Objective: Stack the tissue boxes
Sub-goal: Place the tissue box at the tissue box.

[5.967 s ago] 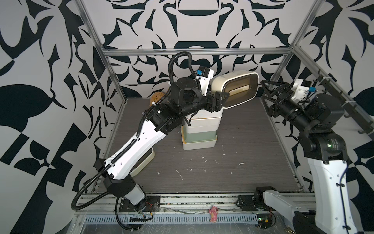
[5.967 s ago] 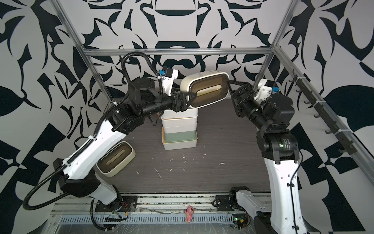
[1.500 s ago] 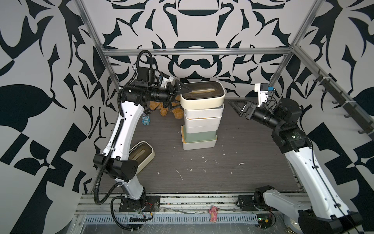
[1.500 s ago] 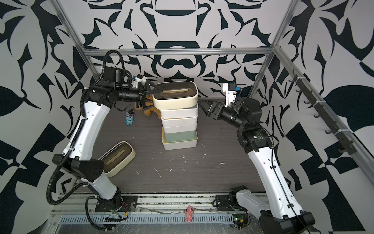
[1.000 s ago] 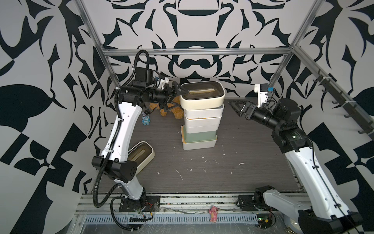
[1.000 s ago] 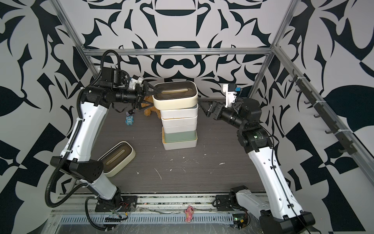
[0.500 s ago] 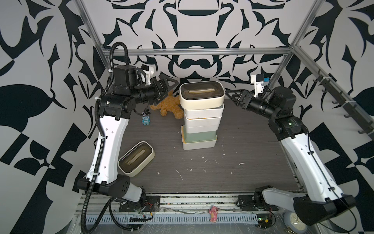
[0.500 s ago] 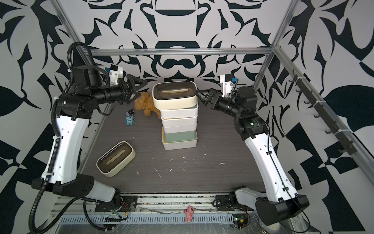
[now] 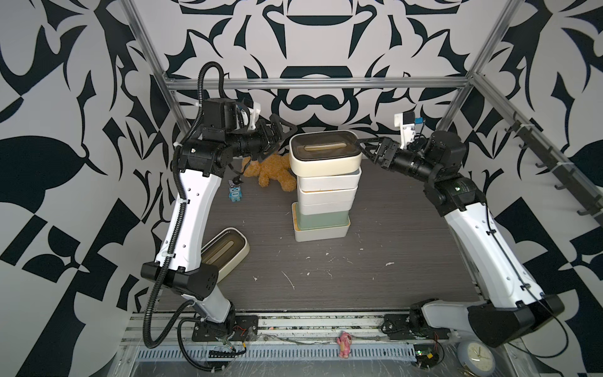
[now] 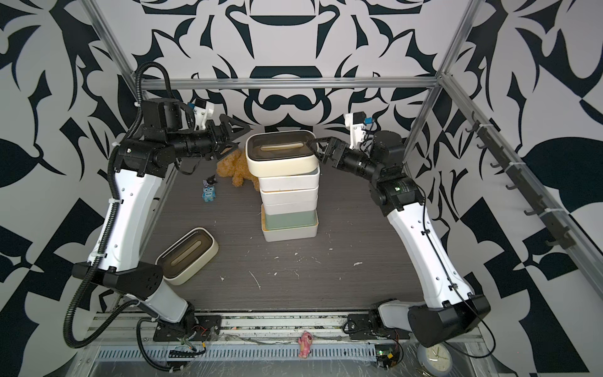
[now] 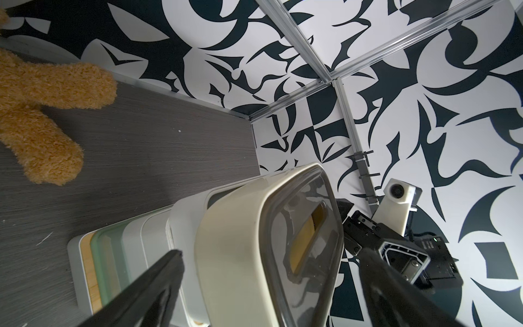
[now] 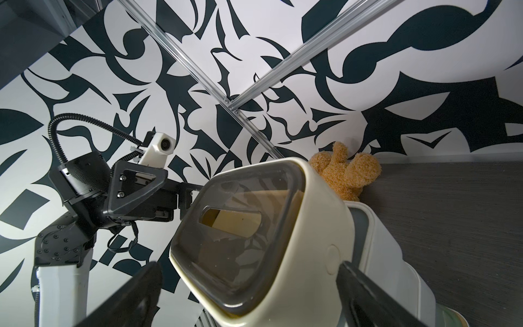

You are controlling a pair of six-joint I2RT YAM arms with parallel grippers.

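Note:
Several tissue boxes stand in one stack [image 9: 328,196] mid-table: a white one at the bottom, a sage green one [image 9: 321,218], white ones above, and a rounded cream box with a dark lid [image 9: 326,156] [image 10: 280,156] on top. My left gripper [image 9: 284,130] [image 11: 271,254] hangs open at that top box's left end. My right gripper [image 9: 362,147] [image 12: 249,267] hangs open at its right end. In both wrist views the box end shows between spread fingers that do not press it. A second cream tissue box [image 9: 225,251] lies on the table by the left arm.
A brown teddy bear [image 9: 270,171] lies behind the stack to the left, with a small blue toy [image 9: 235,193] near it. Metal frame posts and patterned walls close in the back and sides. A pink figure [image 9: 344,347] sits on the front rail.
The left arm has lifted its elbow, and its gripper drew off the top box, staying open beside it. The right gripper came down and moved in to the box's right end.

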